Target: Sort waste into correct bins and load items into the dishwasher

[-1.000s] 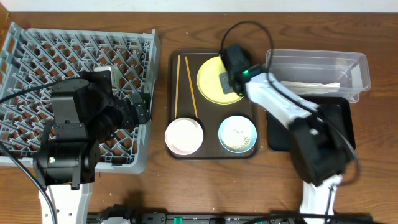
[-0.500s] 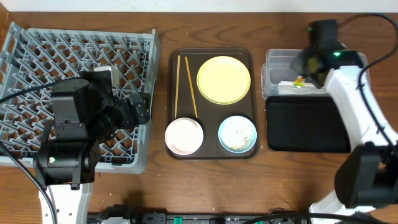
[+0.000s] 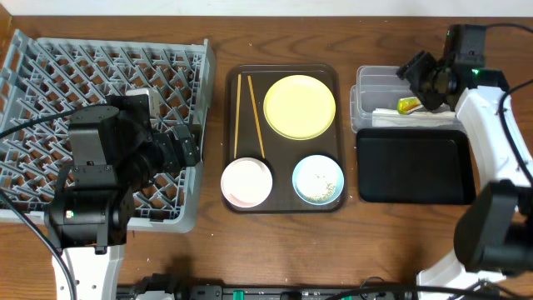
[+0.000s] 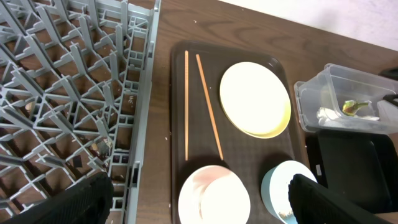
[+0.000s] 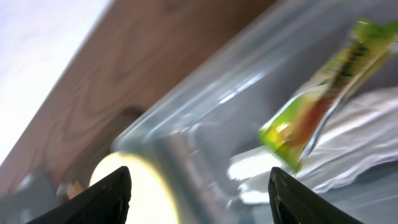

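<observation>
Round plate point(image 3: 300, 106): plain yellow
Square plastic dish rack point(image 3: 83, 75): grey, lattice pattern
Shallow rectangular tray point(image 3: 412, 167): black
Crinkled snack wrapper point(image 3: 408, 105): green-yellow, with red
Wooden tabletop point(image 3: 208, 250): brown, darker grain lines

- I have the dish rack point(image 3: 50, 67) at the desk's left edge, serving tray point(image 3: 231, 125) mid-desk.
- Near the right edge, tub point(image 3: 360, 100) behind shallow tray point(image 3: 412, 167); wrapper point(image 3: 408, 105) in tub.

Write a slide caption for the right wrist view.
Green-yellow snack wrapper with the white napkin in the clear tub, framed by the open right gripper.
</observation>
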